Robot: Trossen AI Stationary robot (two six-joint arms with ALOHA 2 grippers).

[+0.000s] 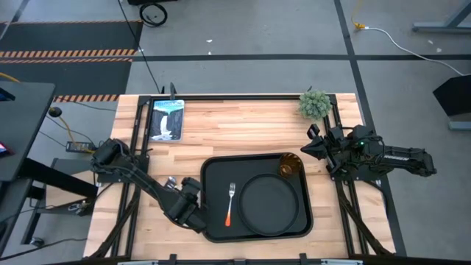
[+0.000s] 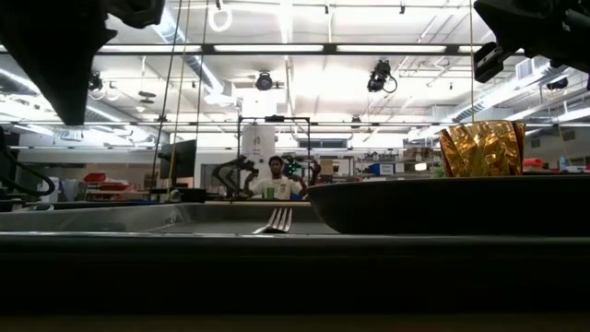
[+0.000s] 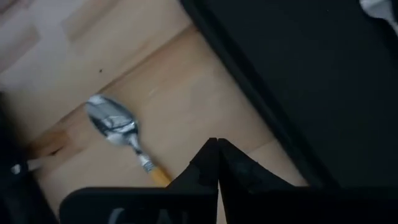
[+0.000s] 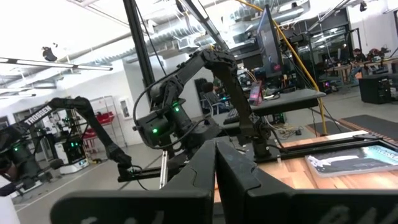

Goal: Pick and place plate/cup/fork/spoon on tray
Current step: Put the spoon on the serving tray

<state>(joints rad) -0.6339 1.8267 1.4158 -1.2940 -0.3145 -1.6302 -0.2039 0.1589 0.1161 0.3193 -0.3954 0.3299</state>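
Note:
The black tray [image 1: 257, 228] lies at the table's middle. On it lie the round black plate [image 1: 270, 204], the amber cup [image 1: 288, 167] at its far right corner, and the fork [image 1: 230, 204] left of the plate. The spoon [image 3: 115, 124] lies on the wood left of the tray [image 3: 298, 74]; its bowl shows in the high view [image 1: 171, 181], its handle runs behind my fingers. My left gripper [image 3: 216, 144] is shut and empty, between spoon and tray edge [image 1: 190, 188]. My right gripper [image 1: 313, 149] is shut and empty at the table's right side.
A blue-and-white picture card [image 1: 165, 119] lies at the far left and a small green plant [image 1: 315, 104] stands at the far right. Bare wood lies between the card and the tray. A person [image 2: 274, 180] stands far off in the room behind.

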